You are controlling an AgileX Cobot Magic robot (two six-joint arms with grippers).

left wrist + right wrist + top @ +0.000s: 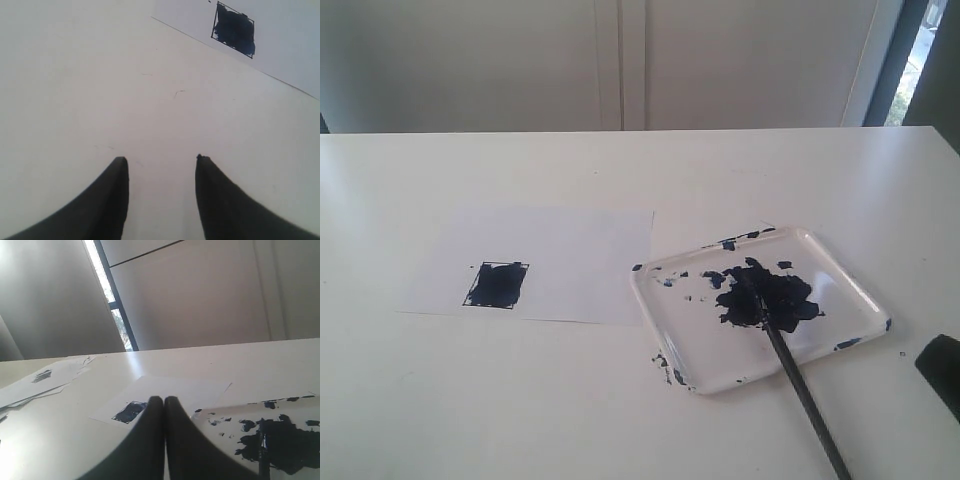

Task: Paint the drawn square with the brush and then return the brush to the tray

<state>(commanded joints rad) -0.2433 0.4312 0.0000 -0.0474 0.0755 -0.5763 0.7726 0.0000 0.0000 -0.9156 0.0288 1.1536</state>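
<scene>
Lying tip-first in the paint (pixel 792 293) of the tray (pixel 655 310), the brush (pixel 802 388) crosses the rim, gripped by neither tool. The right tool (pixel 164 400) sits clenched and empty near it; the left tool (pixel 161 159) gapes above the bench (pixel 75 100), apart from the smeared drawn square (pixel 497 285).

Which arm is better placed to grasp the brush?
Right. The brush rests in the tray, handle jutting toward the right gripper, though that one is shut. The left gripper is open but over by the painted square.
</scene>
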